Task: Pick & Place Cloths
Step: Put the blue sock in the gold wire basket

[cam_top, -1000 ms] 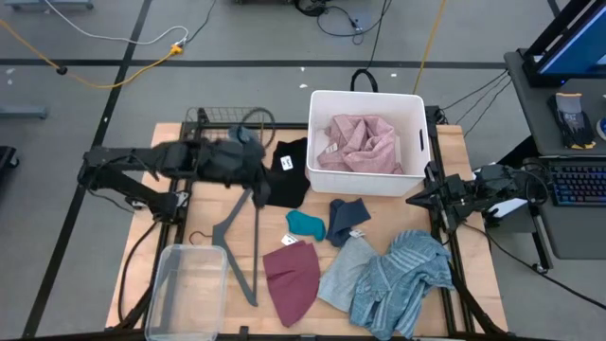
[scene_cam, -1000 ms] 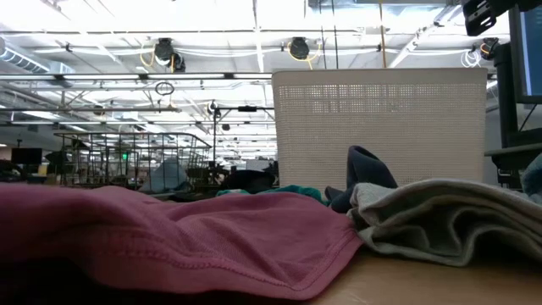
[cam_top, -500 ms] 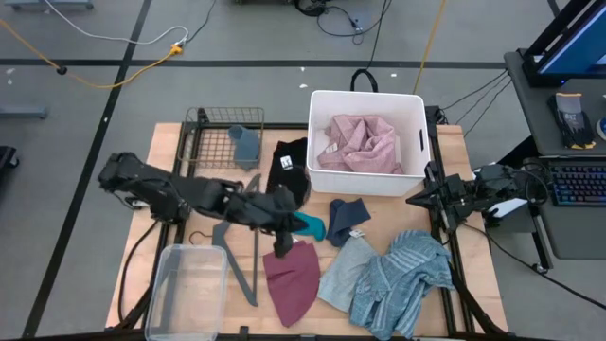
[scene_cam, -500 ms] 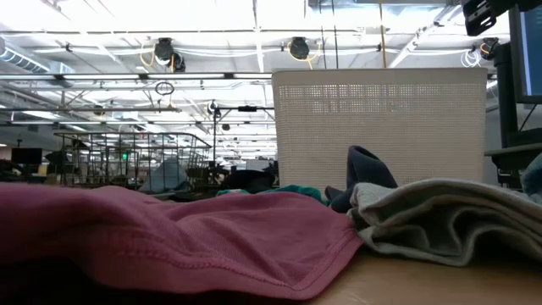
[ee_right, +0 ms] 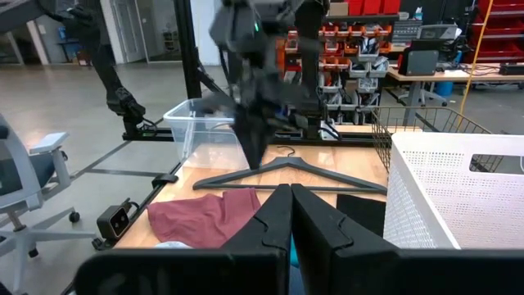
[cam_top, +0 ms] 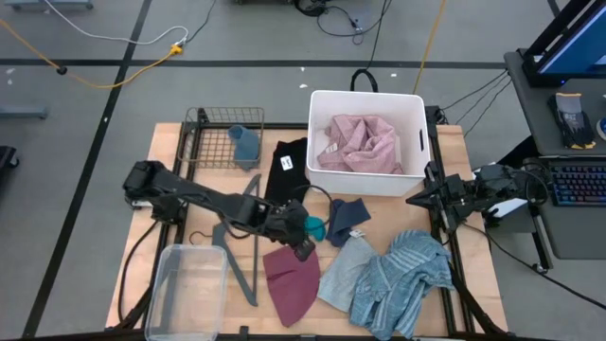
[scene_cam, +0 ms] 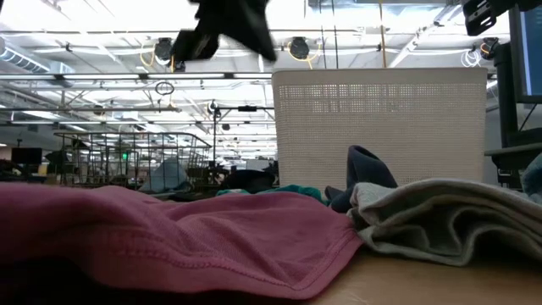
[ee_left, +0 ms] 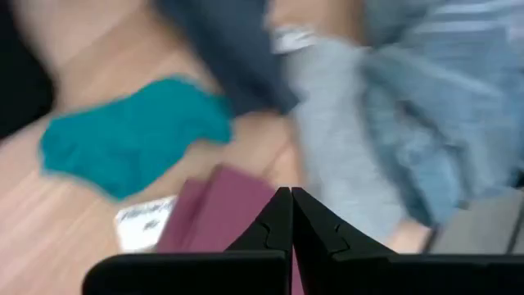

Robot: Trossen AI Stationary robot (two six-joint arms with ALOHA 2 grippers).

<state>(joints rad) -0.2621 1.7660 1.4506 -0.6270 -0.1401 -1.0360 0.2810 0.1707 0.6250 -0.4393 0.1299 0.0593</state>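
Observation:
My left gripper (cam_top: 303, 248) is shut and hangs in the air above the far edge of the maroon cloth (cam_top: 292, 282), beside the teal cloth (cam_top: 308, 224); the low view shows it (scene_cam: 233, 25) high over the table. Its wrist view shows the maroon cloth (ee_left: 209, 217), the teal cloth (ee_left: 131, 143) and the striped cloth (ee_left: 442, 106) below. Flat on the table lie a black cloth (cam_top: 289, 170), a dark blue cloth (cam_top: 347, 218), a pale grey-blue cloth (cam_top: 343, 273) and the blue striped cloth (cam_top: 402, 279). A pink cloth (cam_top: 358, 144) lies in the white bin (cam_top: 367, 99). My right gripper (cam_top: 417, 200) waits shut at the table's right edge.
A wire basket (cam_top: 213, 142) at the far left holds a grey-blue cloth (cam_top: 244, 144). A grey hanger (cam_top: 241, 237) lies left of the maroon cloth. A clear plastic box (cam_top: 187, 289) stands at the near left corner.
My left gripper has swung from over the wire basket toward the table's near and right side and come down, rolling as it went. It now hangs above the maroon cloth's far edge. No cloth has moved.

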